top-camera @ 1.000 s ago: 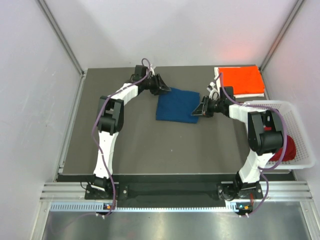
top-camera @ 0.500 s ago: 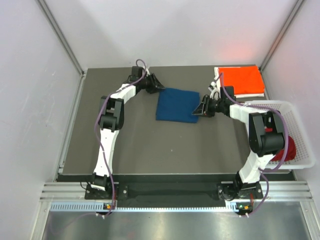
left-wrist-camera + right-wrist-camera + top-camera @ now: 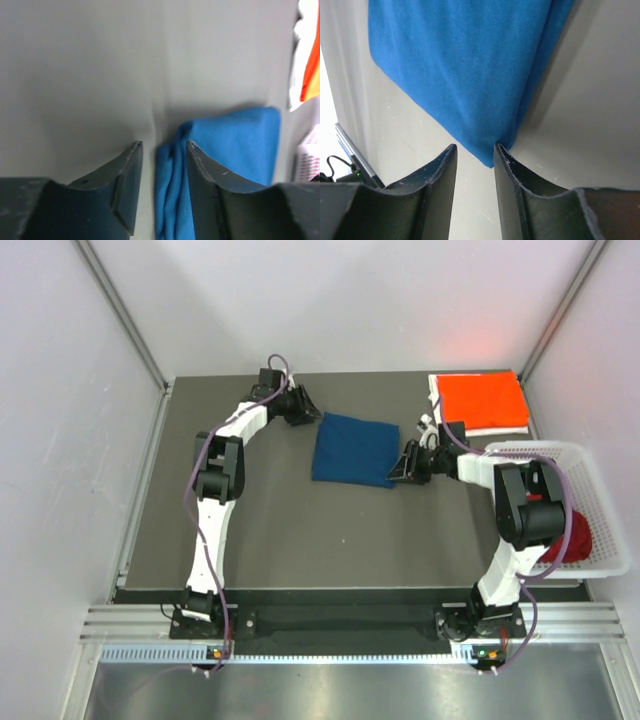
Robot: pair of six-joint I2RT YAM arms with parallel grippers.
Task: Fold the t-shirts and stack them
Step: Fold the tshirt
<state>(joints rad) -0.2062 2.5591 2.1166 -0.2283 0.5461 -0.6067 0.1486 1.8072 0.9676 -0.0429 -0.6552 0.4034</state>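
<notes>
A folded blue t-shirt [image 3: 353, 448] lies flat on the table's middle. A folded orange-red t-shirt [image 3: 484, 402] lies at the back right. A dark red t-shirt [image 3: 575, 540] sits bunched in the white basket. My left gripper [image 3: 312, 412] is open at the blue shirt's far left corner. In the left wrist view the shirt's folded edge [image 3: 172, 200] shows between the open gripper's [image 3: 164, 145] jaws. My right gripper [image 3: 400, 462] is open at the shirt's near right corner. That corner [image 3: 487, 157] lies between the gripper's [image 3: 475, 147] jaws in the right wrist view.
The white lattice basket [image 3: 600, 475] stands at the table's right edge, beside the right arm. The orange-red shirt [image 3: 312, 75] and the basket [image 3: 310, 155] show at the right edge of the left wrist view. The dark table [image 3: 280, 520] is walled by white panels.
My left gripper has drawn back to the left, off the blue shirt's far corner. My right gripper has shifted slightly toward the shirt's near right corner. The shirt lies unmoved.
</notes>
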